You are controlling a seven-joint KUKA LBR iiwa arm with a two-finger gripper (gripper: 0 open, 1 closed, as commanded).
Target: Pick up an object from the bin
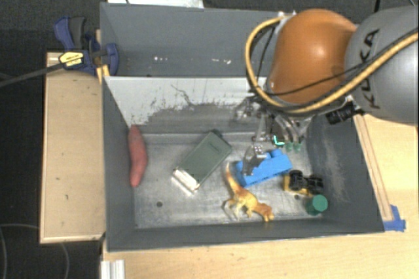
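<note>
Blue toy block [272, 168] beneath the tool [257, 154], whose grip I cannot tell, wants a centred, straight-down grasp clear of the yellow dinosaur [246, 200].

Six loose things lie in the grey bin [169, 40], one of each kind. There is one pink, sausage-shaped piece [137, 156] at the left and one flat grey-green box [204, 158] (white at its lower end) in the middle. Right of centre is one blue plastic piece [270, 169]. At the lower centre stands one orange toy dinosaur [245, 199]. At the lower right are one small yellow-and-black toy [298, 183] and one green round cap [318, 205].
</note>
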